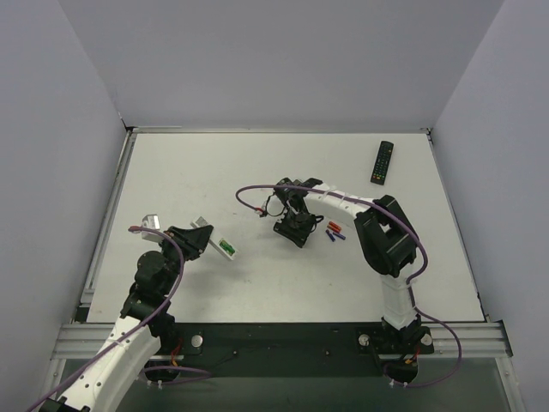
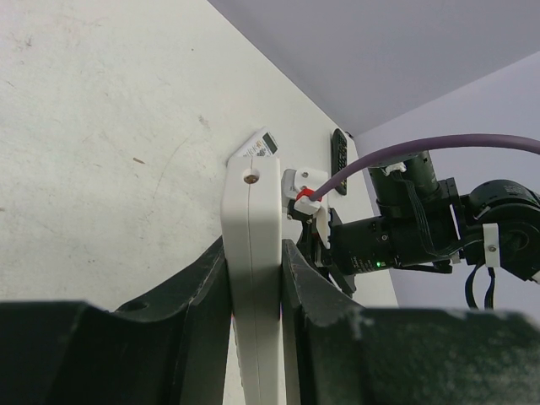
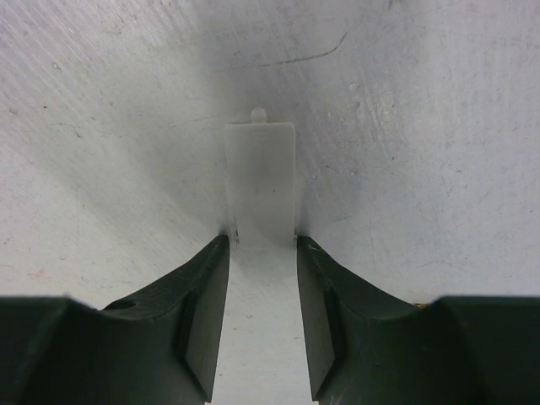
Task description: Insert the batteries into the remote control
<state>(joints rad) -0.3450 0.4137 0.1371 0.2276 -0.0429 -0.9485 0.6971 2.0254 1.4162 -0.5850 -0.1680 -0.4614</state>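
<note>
A: Holding the remote point(image 2: 251, 198) in the left gripper point(image 2: 255, 250), jaws partly closed and tight against both its sides. Edge-on, and seemingly lifted clear of the table point(image 1: 197, 172). Can see the green batteries point(image 1: 227, 247) in its open bay, so likely seated already.

B: And on the other side?

A: Down at table level with the right gripper point(image 3: 261, 243), narrowed onto the cover point(image 3: 261, 169). Touching both long edges at its near end, by the look of it. Seems pinched, though hard to judge how firmly.

B: Probably the cover step, then. Any advice?

A: Squeeze square across the long edges. Lift straight up before swinging, since so thin a piece may skid or pivot. Keep the tab end leading toward the bay.

B: Room to move?

A: Plenty of bare table between the arms. Mind the red and blue cells point(image 1: 334, 230) just beside the right gripper, and avoid sweeping them. No worry about the black remote point(image 1: 383, 161), well apart near the far right corner. Near the table's left edge with the left gripper, so better to carry the cover over than push the remote outward.
</note>
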